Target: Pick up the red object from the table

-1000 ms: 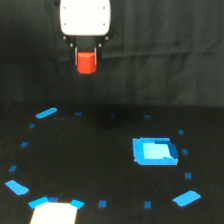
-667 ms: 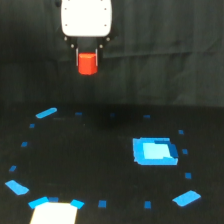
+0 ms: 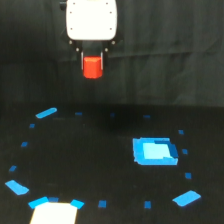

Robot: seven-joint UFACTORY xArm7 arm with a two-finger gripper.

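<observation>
My gripper hangs high above the table, in front of the black cloth backdrop. Its fingers are closed on the red block, which sits between them, clear of the surface and well above it. The white body of my arm is directly over the block. Below, on the black table, a large blue patch lies toward the exterior view's right, with small blue tape squares scattered in a ring around the middle.
</observation>
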